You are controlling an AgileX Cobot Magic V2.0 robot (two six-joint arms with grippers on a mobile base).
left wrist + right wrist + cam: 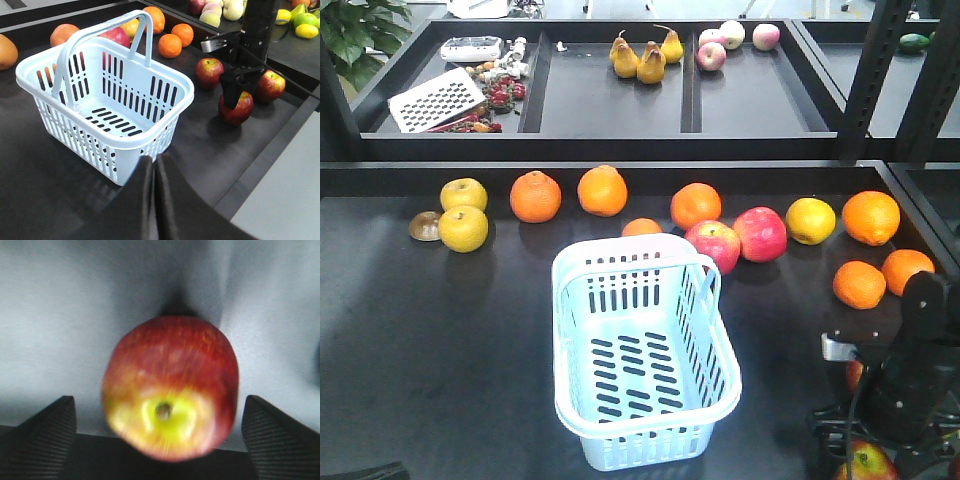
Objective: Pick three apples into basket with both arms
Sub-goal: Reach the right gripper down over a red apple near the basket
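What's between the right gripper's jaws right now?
A dark red apple with a yellow-green stem patch sits between the open jaws, shown in the right wrist view.

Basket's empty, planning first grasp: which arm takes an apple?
Right. The right hand is open, fingers flanking an apple. The left hand is shut, beside the basket, farther from the apples.

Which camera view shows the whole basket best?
The front view: it looks down on the basket, so all the rim and the empty inside show. The left wrist view shows it from the side, one handle raised. The right wrist view shows only an apple, no basket.
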